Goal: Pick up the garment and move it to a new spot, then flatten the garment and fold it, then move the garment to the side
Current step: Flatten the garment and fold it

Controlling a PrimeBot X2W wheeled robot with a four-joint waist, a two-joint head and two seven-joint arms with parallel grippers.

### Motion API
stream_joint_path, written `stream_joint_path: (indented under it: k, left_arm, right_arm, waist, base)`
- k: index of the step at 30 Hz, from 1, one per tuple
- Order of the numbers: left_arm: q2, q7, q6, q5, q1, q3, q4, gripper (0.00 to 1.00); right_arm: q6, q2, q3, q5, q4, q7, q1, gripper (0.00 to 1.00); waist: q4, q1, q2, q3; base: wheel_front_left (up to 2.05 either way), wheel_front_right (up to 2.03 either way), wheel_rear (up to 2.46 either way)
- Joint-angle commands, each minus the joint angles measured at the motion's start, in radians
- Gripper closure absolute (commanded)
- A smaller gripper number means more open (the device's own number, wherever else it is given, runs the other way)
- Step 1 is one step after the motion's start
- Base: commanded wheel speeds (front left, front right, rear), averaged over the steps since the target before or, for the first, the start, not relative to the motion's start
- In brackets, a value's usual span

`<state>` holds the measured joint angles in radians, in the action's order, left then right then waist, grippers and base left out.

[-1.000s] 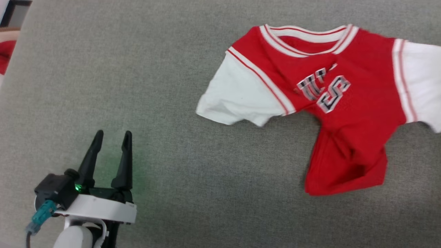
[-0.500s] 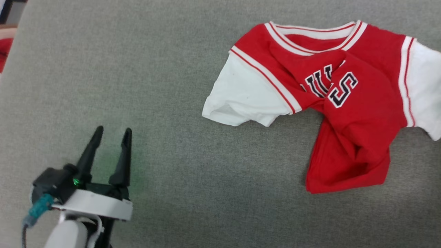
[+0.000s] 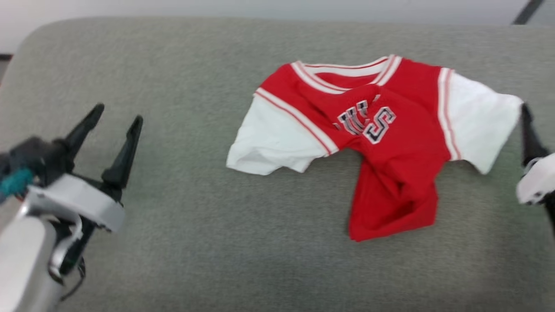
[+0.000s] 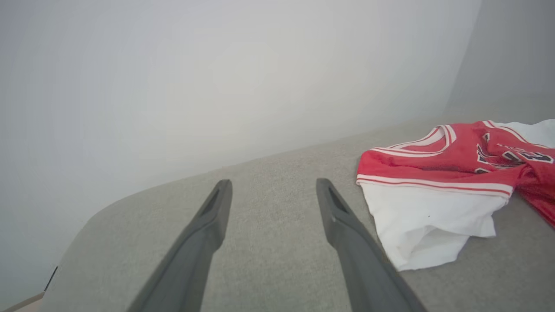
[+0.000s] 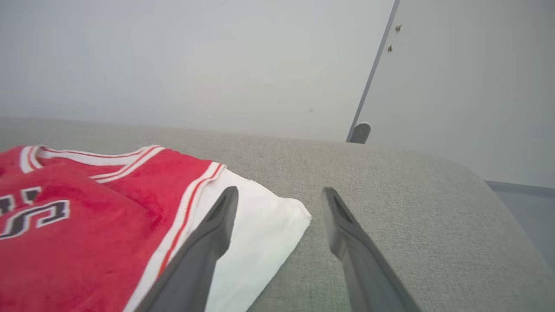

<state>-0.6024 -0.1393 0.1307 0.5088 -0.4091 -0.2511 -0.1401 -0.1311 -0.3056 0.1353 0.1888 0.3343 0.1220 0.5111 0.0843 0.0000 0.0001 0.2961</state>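
The garment (image 3: 390,147), a small red shirt with white short sleeves, striped trim and dark lettering, lies crumpled on the grey fabric surface (image 3: 208,216); its lower body is bunched and twisted. At the left my left gripper (image 3: 118,112) stands open with nothing in it, well clear of the shirt's near sleeve (image 4: 427,221). My right gripper (image 5: 279,190) is open well above the table, just to the right of the outer edge of the other white sleeve (image 5: 264,229), holding nothing. One dark finger of the right gripper (image 3: 528,134) shows at the head view's right edge.
The grey surface has rounded corners, and its far edge (image 3: 260,21) meets a pale wall (image 4: 217,86). A grey vertical strip (image 5: 373,73) runs down the wall at the right. Bare fabric stretches in front of the shirt.
The head camera has tilted up and the whole picture has shifted. The right gripper's finger has come into view at the right edge. The garment lies crumpled as before.
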Motion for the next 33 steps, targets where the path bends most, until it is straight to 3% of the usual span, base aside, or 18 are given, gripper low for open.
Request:
stream_joint_path:
  k: [1,4,9,15,21,25,33]
  left_arm:
    - [-0.029,0.03,0.0,0.028,-0.04,-0.026,0.005,0.0]
    - [-0.078,0.099,0.0,0.064,-0.112,-0.089,-0.001,0.0]
    - [-0.107,0.281,0.0,0.198,-0.236,-0.225,-0.066,0.0]
    - [-0.14,0.619,0.0,0.453,-0.374,-0.391,-0.174,0.0]
    - [-0.133,0.822,0.0,0.585,-0.478,-0.468,-0.324,0.0]
    - [-0.122,0.875,0.0,0.629,-0.523,-0.486,-0.412,0.0]
    - [-0.122,0.861,0.0,0.657,-0.534,-0.553,-0.488,0.0]
  right_arm:
    - [0.001,0.023,-0.019,0.02,-0.058,-0.029,-0.051,0.0]
    - [0.001,0.071,-0.069,0.041,-0.174,-0.064,-0.142,0.0]
    - [0.001,0.133,-0.164,0.056,-0.323,-0.092,-0.269,0.0]
    - [0.001,0.167,-0.25,0.051,-0.4,-0.081,-0.342,0.0]
    - [0.001,0.183,-0.261,0.034,-0.433,-0.082,-0.357,0.0]
    - [0.001,0.192,-0.266,0.025,-0.454,-0.084,-0.355,0.0]
    - [0.001,0.203,-0.273,0.017,-0.476,-0.079,-0.353,0.0]
  waist:
    - [-0.08,0.0,-0.0001,-0.057]
    - [-0.12,0.0,-0.0001,-0.069]
    - [-0.185,0.0,-0.0001,-0.075]
    - [-0.267,0.0,-0.0001,-0.054]
    - [-0.33,0.0,-0.0001,-0.01]
    - [-0.364,0.0,-0.0001,0.021]
    - [-0.391,0.0,-0.0001,0.058]
  base:
    - [0.0,0.0,0.0]
    - [0.0,0.0,0.0]
    - [0.0,0.0,0.0]
    - [0.0,0.0,0.0]
    - [0.0,0.0,0.0]
    - [0.0,0.0,0.0]
    - [0.0,0.0,0.0]
